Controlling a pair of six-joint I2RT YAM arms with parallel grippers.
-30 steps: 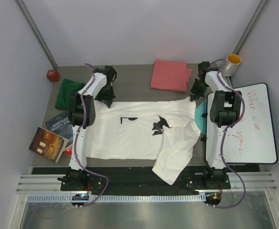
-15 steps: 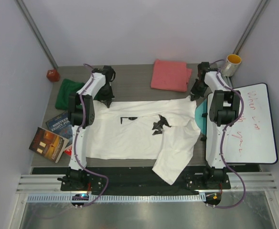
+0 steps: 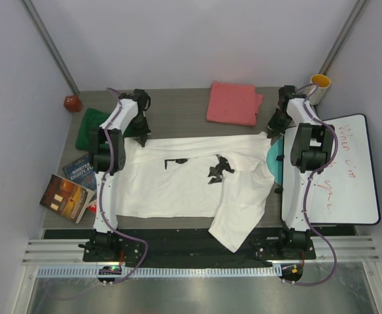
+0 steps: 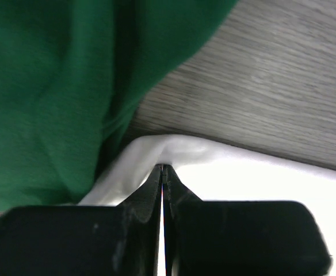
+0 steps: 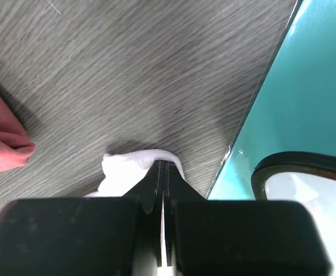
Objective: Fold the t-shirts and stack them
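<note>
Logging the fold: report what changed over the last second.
Both arms swung outward: the left fingers toward the green shirt, the right fingers toward the teal sheet. Each pair is shut on a far corner of the white shirt, whose far edge is now drawn straighter. Pink shirt, green shirt, books and whiteboard stayed put.
</note>
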